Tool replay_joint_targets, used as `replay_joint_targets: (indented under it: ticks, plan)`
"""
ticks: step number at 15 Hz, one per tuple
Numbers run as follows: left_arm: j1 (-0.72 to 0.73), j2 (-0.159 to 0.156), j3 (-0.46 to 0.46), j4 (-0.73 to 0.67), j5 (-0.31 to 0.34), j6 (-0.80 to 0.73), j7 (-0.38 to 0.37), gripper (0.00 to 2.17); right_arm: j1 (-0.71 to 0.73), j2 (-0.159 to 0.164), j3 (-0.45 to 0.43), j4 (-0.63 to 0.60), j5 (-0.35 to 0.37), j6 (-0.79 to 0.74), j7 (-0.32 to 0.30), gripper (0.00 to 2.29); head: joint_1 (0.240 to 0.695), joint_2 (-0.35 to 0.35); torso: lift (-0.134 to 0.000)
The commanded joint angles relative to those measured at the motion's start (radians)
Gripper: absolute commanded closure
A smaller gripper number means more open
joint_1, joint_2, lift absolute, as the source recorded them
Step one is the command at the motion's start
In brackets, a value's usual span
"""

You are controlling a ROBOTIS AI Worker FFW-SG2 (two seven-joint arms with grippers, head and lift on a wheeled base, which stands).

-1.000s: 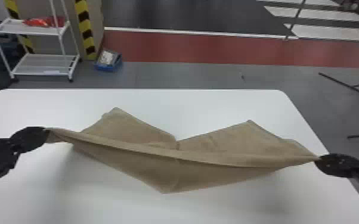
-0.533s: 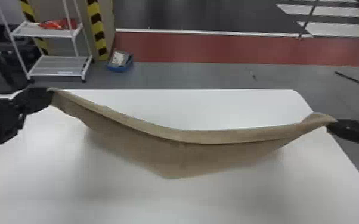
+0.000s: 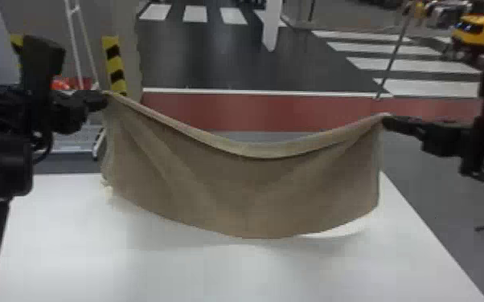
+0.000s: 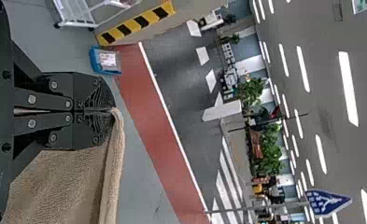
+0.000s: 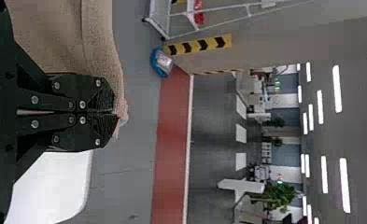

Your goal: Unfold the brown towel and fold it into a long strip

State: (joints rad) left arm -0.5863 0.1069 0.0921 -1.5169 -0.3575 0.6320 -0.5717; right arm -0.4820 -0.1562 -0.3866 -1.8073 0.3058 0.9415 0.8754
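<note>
**Brown towel lifted higher, its far flaps gone from behind the top edge**

The brown towel (image 3: 245, 188) has risen since the earlier frames; it now hangs broad above the desk (image 3: 213, 273) – left fingers (image 4: 95, 95) closed on one upper corner, right fingers (image 5: 99, 128) pinching the other; the spreading looks largely done, though its top edge sags; laying it down and folding it into a long strip – seemingly all that – remain.

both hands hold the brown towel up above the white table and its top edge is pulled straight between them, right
Not straight: the head view shows the top edge sagging in the middle. Otherwise right: left hand and right hand hold the brown towel up above the white table.
</note>
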Motion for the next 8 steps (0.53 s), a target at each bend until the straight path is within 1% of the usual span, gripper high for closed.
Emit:
replay_joint_targets:
  ticks: [1, 2, 3, 4, 5, 6, 7, 8]
  plan:
    - [-0.041, 0.0, 0.089, -0.069, -0.024, 0.091, -0.008, 1.63, -0.221, 0.038, 0.032, 0.154, 0.01, -0.065, -0.007, 2.26, 0.439, -0.096, -0.126]
    - [-0.029, 0.008, 0.123, -0.135, -0.02, 0.107, -0.016, 1.63, -0.227, 0.035, 0.038, 0.141, -0.004, -0.046, -0.006, 2.26, 0.399, -0.07, -0.126]
    - [0.014, 0.016, 0.17, -0.207, -0.009, 0.107, -0.027, 1.63, -0.199, 0.021, 0.037, 0.091, -0.03, -0.009, 0.01, 2.26, 0.362, -0.044, -0.126]
    - [0.089, 0.023, 0.225, -0.284, 0.0, 0.094, -0.04, 1.63, -0.125, -0.009, 0.037, 0.019, -0.056, 0.033, 0.022, 2.26, 0.336, -0.025, -0.126]
    - [0.18, 0.036, 0.255, -0.335, 0.003, 0.012, -0.053, 1.63, -0.038, -0.037, 0.031, -0.044, -0.073, 0.043, 0.043, 2.26, 0.317, -0.006, -0.126]
    - [0.304, 0.043, 0.281, -0.361, 0.008, -0.179, -0.045, 1.63, 0.068, -0.057, 0.02, -0.101, -0.085, 0.037, 0.077, 2.26, 0.324, 0.021, -0.126]
    - [0.425, 0.043, 0.311, -0.37, 0.006, -0.363, -0.039, 1.63, 0.177, -0.06, 0.003, -0.144, -0.089, 0.003, 0.117, 2.26, 0.348, 0.033, -0.126]
    - [0.517, 0.043, 0.331, -0.367, 0.006, -0.507, -0.036, 1.63, 0.272, -0.059, -0.017, -0.17, -0.085, -0.059, 0.148, 2.26, 0.377, 0.041, -0.126]
